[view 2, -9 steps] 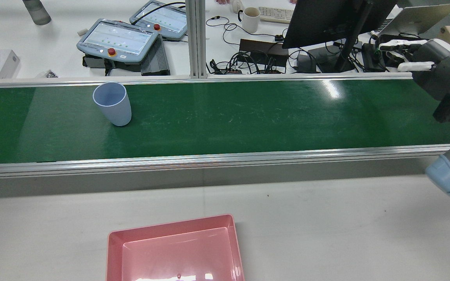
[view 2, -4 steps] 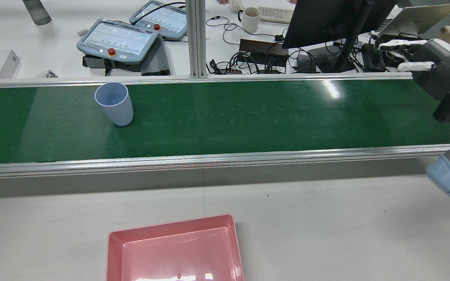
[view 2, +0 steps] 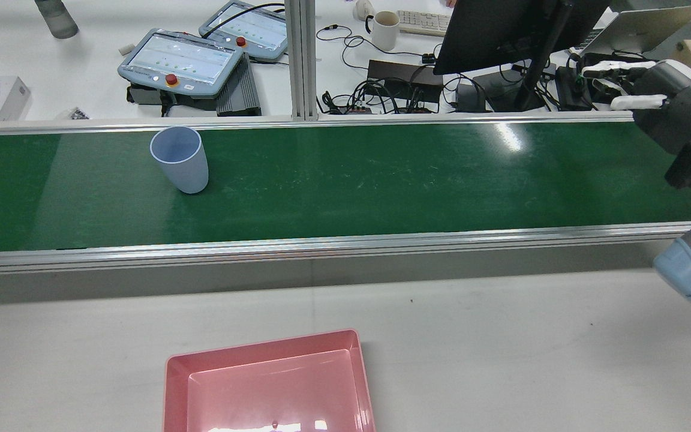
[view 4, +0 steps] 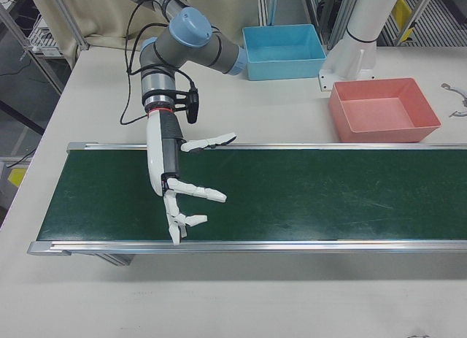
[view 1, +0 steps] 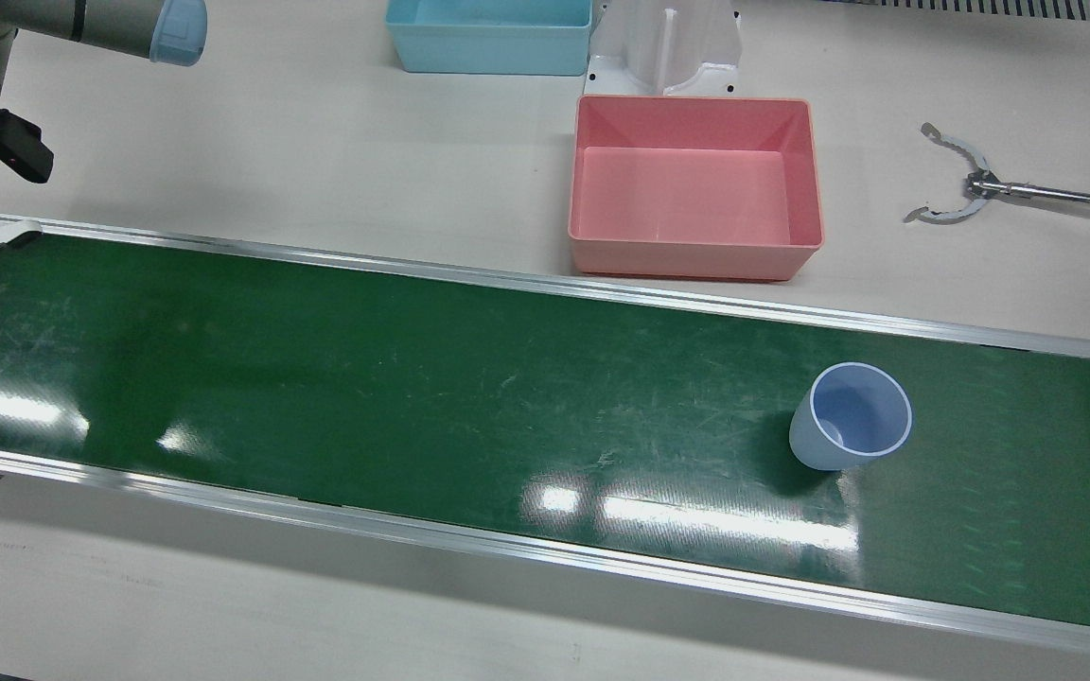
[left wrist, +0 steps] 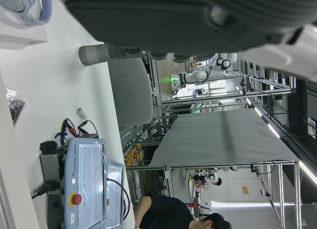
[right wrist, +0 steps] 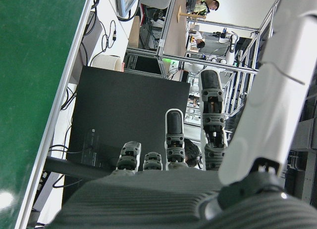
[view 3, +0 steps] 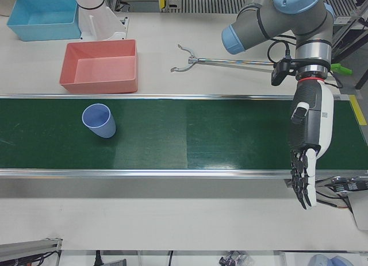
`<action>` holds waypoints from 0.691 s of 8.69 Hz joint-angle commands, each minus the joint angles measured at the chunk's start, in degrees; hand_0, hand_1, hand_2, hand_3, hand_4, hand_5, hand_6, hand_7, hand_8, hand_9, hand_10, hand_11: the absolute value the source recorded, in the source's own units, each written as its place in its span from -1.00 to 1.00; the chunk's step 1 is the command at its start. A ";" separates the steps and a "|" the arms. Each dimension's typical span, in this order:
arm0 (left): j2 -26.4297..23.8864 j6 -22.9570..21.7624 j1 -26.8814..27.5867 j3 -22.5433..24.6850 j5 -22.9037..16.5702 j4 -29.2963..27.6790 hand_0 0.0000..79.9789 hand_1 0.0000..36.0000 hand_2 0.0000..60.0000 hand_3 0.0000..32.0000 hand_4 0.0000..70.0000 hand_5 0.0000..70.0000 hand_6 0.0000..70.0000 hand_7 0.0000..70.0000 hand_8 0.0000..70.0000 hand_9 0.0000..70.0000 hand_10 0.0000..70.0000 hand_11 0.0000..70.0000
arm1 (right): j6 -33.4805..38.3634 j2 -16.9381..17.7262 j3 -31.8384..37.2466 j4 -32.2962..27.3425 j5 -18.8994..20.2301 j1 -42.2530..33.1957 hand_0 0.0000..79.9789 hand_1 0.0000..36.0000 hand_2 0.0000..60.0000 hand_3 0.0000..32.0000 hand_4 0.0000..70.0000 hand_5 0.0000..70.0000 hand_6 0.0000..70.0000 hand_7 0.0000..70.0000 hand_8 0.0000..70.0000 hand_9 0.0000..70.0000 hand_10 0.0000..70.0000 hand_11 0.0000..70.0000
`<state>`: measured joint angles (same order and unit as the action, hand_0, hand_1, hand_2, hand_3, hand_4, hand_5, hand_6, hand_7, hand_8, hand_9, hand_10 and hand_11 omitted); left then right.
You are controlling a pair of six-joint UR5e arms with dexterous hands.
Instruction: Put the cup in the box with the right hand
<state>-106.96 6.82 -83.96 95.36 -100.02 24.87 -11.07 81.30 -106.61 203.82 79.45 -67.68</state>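
One upright cup (view 2: 180, 158) on the green belt (view 2: 381, 180), well apart from the right robot hand (view 4: 179, 188), fingers spread, empty

No legible text, labels, brands or numbers anywhere except the Universal Robots brand on a pendant; pendant screens too small.
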 commanded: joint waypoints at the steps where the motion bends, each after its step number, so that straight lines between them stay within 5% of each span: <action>1: 0.00 0.03 0.03 0.00 0.00 0.00 -1.00 -1.00 -1.00 -1.00 -1.00 -1.00 -1.00 -1.00 -1.00 -1.00 -1.00 -1.00 | 0.00 0.00 0.00 0.00 0.00 0.00 0.39 -0.48 -1.00 -1.00 0.15 -0.87 -0.70 0.30 -0.97 -0.76 -0.80 -0.67; 6: 0.00 0.03 0.03 0.00 0.00 0.00 -1.00 -1.00 -1.00 -1.00 -1.00 -1.00 -1.00 -1.00 -1.00 -1.00 -1.00 -1.00 | 0.00 0.00 0.09 0.00 0.00 0.09 0.38 -0.48 -1.00 -1.00 0.16 -0.87 -0.69 0.32 -0.97 -0.75 -0.80 -0.67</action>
<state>-106.96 6.83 -83.94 95.36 -100.02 24.87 -11.08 81.30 -106.56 203.82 79.45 -67.60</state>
